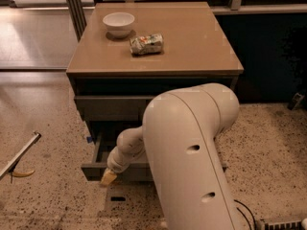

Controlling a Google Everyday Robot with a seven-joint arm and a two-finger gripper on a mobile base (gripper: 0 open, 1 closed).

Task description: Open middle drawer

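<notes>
One hand (109, 177), pale yellow at its tip, sits low at the front of the counter (201, 51), against the left part of the middle drawer's front. Whether the hand is spread or pressed together cannot be told. One thick cream arm (192, 147) bends down to it from the lower right and hides much of the drawer stack.

The middle drawer (92, 170) stands out from the counter's body, its front forward of the one above and its left side wall showing. Two drawer fronts can be counted: this one and the top drawer (110, 108), which sits flush under the counter's front edge. Anything lower is hidden by the arm.

Two things lie on the counter: one white bowl (118, 23) near the back left corner, and one crushed can (147, 44) on its side just beside it, towards the middle.

On the floor at the left lie one pale rod (19, 153) and one small yellow scrap (22, 173).
</notes>
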